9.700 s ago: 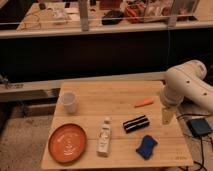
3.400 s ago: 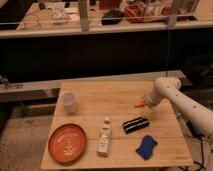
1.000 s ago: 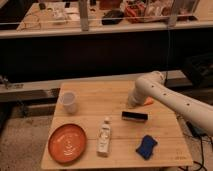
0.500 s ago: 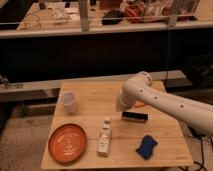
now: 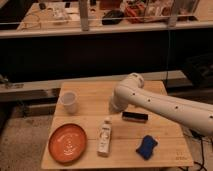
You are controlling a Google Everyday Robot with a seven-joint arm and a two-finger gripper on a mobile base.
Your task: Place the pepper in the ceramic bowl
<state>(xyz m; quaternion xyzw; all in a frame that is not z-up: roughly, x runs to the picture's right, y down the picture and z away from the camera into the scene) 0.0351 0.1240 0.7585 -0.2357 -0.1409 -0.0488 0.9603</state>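
Observation:
The ceramic bowl (image 5: 67, 143) is a wide orange-red dish with a pale mark in its middle. It sits at the front left of the wooden table (image 5: 165, 132). My white arm reaches in from the right. My gripper (image 5: 114, 106) is over the middle of the table, right of the white cup and up-right of the bowl, well apart from it. The pepper does not show; the arm covers the spot where it lay.
A small white cup (image 5: 69, 101) stands at the back left. A white bottle (image 5: 104, 137) lies right of the bowl. A black oblong object (image 5: 135, 116) lies under the arm and a blue sponge (image 5: 146, 147) at the front right.
The arm has swept left from the table's right side to its middle. The pepper, seen earlier on the right of the table, no longer shows.

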